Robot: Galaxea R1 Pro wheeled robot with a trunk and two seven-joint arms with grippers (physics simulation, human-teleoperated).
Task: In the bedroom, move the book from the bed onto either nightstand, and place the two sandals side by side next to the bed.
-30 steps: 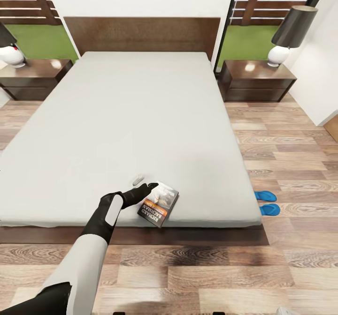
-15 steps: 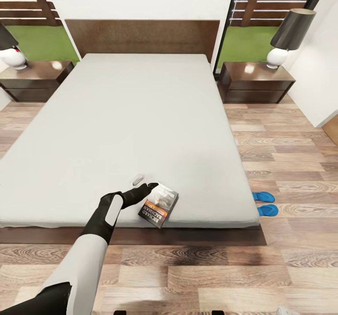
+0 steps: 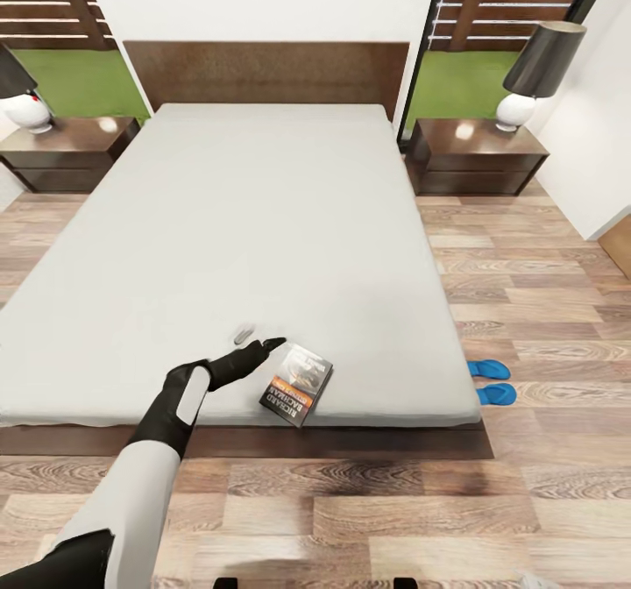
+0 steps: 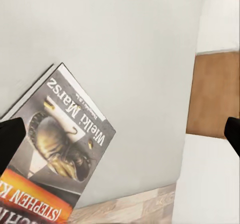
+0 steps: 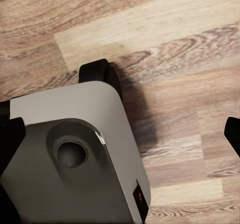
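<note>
The book [image 3: 296,385] lies flat on the pale mattress of the bed [image 3: 263,221], near the foot edge and turned at a slant, its dark cover facing up. The left claw [image 3: 256,344] hovers just beside the book's upper left corner, apart from it; one finger shows dark, the other pale against the mattress. In the left wrist view the fingertips [image 4: 10,139] sit at opposite edges of the frame, so the claw stands wide, and the book [image 4: 55,149] lies between them with its pale picture and orange band showing.

The two sandals [image 3: 491,380] rest on the wood-plank floor [image 3: 543,308] close by the bed's right side, one just behind the other. A nightstand [image 3: 473,155] stands at each side of the headboard, each carrying a lamp [image 3: 535,72].

The right wrist view looks down on the robot's grey base [image 5: 75,169] and the floor. The right claw [image 5: 120,134] seems wide, though only dark tips at the frame edges show.
</note>
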